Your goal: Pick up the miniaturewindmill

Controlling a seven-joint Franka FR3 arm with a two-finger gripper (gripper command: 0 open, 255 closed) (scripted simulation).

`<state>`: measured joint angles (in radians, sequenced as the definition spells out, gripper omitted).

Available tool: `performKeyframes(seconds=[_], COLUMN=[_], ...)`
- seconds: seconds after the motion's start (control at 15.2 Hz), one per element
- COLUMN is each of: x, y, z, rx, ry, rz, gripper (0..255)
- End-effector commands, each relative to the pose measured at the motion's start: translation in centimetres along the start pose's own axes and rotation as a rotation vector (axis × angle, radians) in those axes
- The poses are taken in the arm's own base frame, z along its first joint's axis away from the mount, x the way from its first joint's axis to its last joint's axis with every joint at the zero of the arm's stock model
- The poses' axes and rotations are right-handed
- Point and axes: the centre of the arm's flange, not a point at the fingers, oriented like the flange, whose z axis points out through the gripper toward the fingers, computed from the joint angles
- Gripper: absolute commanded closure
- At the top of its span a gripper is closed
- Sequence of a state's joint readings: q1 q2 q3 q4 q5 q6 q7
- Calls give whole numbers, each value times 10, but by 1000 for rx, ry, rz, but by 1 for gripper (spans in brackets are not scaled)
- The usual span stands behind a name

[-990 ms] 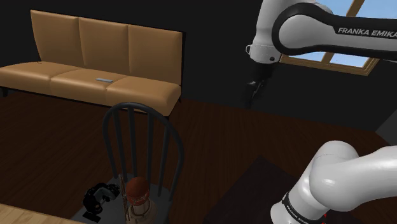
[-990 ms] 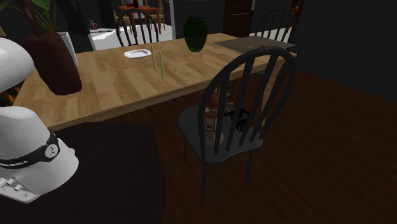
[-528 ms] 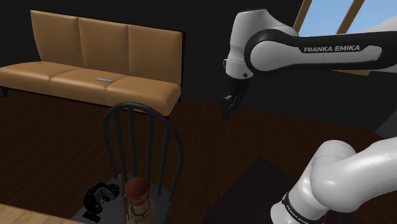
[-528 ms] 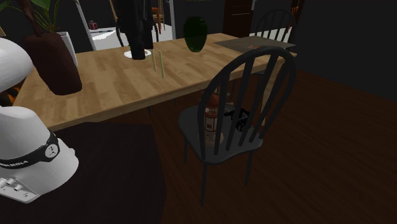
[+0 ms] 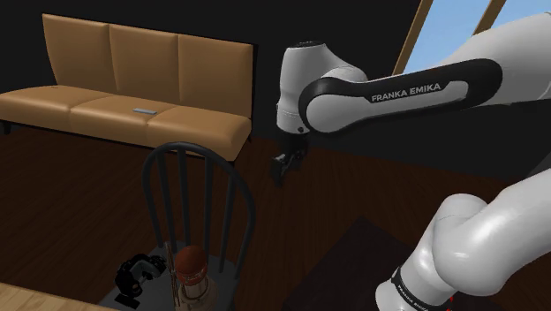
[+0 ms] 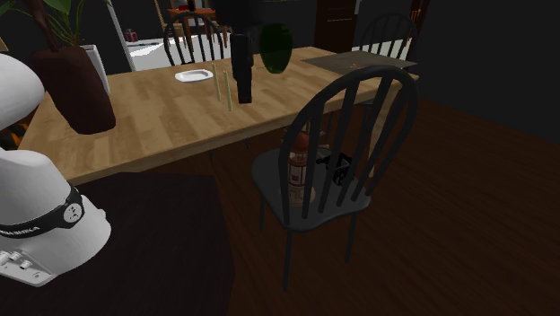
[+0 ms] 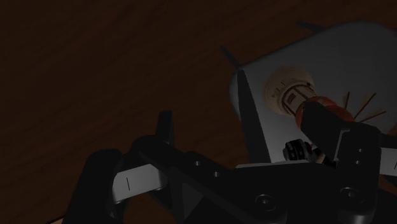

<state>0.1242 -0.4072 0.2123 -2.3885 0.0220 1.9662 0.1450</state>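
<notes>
Dark brown wood floor [image 5: 353, 190] throughout, light dim. A tan leather sofa [image 5: 132, 79] sits against a dark wall, and a slanted window [image 5: 446, 31] shows blue sky above the arm. A long light wooden table [image 6: 153, 117] runs beside a black spindle-back chair [image 6: 272, 175] with a grey seat. On that seat the windmill [image 5: 189, 272] stands upright, cream body under a red-brown cap, close against the back spindles. A small black object [image 5: 134, 276] lies on the seat just beside it. The gripper [image 5: 282, 168] hangs in the air over the floor, pointing down, higher than the chair's top rail and off to the shoulder view's right of it, well apart from the windmill. In the second exterior view the gripper [image 6: 243, 94] reads as a dark upright shape in front of the table, above and to that view's left of the windmill [image 6: 300, 154]. In the wrist view the fingers [image 7: 164, 124] stand apart, nothing between them, nothing held. There the windmill [image 7: 294, 94] shows from above on the grey seat, out ahead and off toward one finger's side. On the table: a dark green vase [image 6: 276, 47], contents not visible; a dark red-brown pot [image 6: 76, 90] with green leaves rising from it; a small white plate [image 6: 194, 75]; two thin pale sticks [image 6: 224, 90] standing upright.
</notes>
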Motion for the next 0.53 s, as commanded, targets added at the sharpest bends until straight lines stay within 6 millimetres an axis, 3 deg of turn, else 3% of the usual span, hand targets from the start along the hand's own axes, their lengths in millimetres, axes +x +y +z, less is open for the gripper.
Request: performKeyframes(seconds=[0.0, 0.46], x=[14, 61], y=[-18, -79], z=[14, 59], rx=[4, 16], ry=[6, 23], rz=[-8, -36], gripper=[0, 0])
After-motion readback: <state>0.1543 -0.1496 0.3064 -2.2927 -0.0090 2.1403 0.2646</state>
